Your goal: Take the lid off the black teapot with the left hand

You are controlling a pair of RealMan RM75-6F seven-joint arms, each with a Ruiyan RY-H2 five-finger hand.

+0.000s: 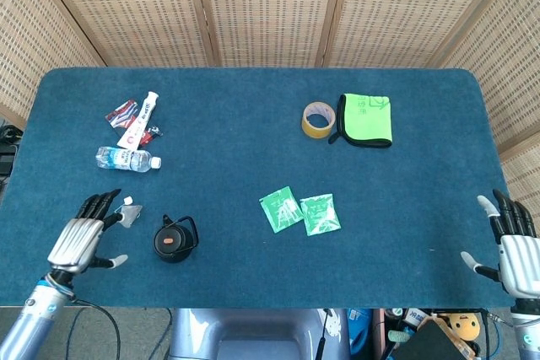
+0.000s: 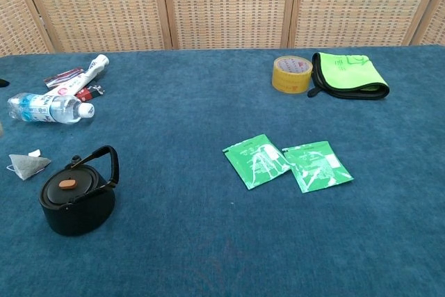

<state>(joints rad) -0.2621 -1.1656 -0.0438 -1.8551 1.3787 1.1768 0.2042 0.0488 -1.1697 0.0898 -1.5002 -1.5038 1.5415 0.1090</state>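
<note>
The black teapot (image 1: 175, 239) (image 2: 76, 202) stands near the table's front left, its lid with an orange knob (image 2: 67, 183) in place and its hoop handle raised. My left hand (image 1: 82, 239) hovers open over the cloth just left of the teapot, fingers spread, apart from it; the chest view barely shows it. My right hand (image 1: 513, 247) stays open at the table's front right edge, far from the teapot.
A tea bag (image 1: 129, 212) (image 2: 26, 164) lies just ahead of the left hand. A water bottle (image 1: 126, 159), toothpaste tube (image 1: 139, 120) and small packets sit further back left. Two green sachets (image 1: 299, 211) lie mid-table; tape roll (image 1: 318, 119) and green cloth (image 1: 366, 119) at the back.
</note>
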